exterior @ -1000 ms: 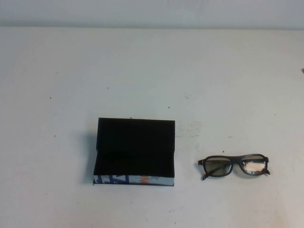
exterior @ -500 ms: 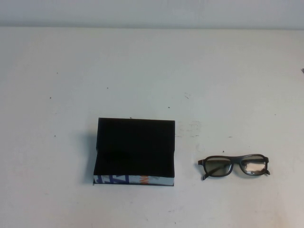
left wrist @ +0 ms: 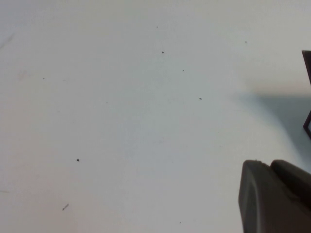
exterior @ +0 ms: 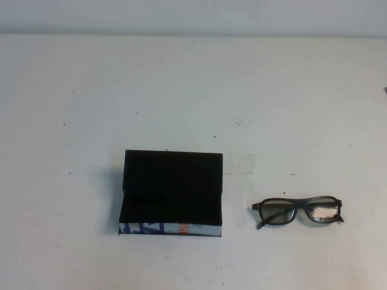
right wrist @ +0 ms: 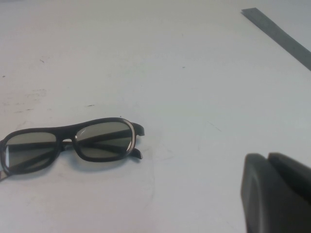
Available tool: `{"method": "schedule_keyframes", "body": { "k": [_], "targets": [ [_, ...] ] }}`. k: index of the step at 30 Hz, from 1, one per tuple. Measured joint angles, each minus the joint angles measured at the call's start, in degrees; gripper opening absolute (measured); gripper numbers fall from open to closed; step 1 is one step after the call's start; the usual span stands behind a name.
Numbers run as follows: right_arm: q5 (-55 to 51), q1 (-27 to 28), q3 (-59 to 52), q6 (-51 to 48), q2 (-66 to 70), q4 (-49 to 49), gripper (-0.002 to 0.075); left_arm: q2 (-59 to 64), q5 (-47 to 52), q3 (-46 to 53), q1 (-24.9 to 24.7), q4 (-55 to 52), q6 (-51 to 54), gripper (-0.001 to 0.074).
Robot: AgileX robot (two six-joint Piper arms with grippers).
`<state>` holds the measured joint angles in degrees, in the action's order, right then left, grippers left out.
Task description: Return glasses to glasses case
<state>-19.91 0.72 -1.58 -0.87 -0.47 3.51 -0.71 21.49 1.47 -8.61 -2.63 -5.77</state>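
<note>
The right gripper (right wrist: 277, 194) shows only in its own wrist view as a dark tip with its fingers clenched on nothing, raised above the white worktop (exterior: 193, 90), and the glasses (right wrist: 73, 144) lie folded on the worktop ahead of it and apart from it. The left gripper (left wrist: 274, 196) likewise shows only a dark tip over bare worktop, and it is clenched on nothing. From the high view, the glasses lie to the right of the glasses case (exterior: 172, 192), near it but not touching, and the case stands with its lid up.
</note>
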Motion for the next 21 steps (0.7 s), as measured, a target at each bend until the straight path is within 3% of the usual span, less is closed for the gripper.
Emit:
{"method": "schedule_keyframes", "body": {
  "k": [8,16,21],
  "targets": [
    [2.4,0.0,0.0,0.0,0.0,5.0,-0.0013,0.0,0.0,0.0,0.0,0.0,0.0,0.0],
    [12.8,0.0,0.0,0.0,0.0,32.1,-0.0013,0.0,0.0,0.0,0.0,0.0,0.0,0.0],
    [15.4,0.0,0.0,0.0,0.0,39.2,-0.0013,0.0,0.0,0.0,0.0,0.0,0.0,0.0]
  ]
}}
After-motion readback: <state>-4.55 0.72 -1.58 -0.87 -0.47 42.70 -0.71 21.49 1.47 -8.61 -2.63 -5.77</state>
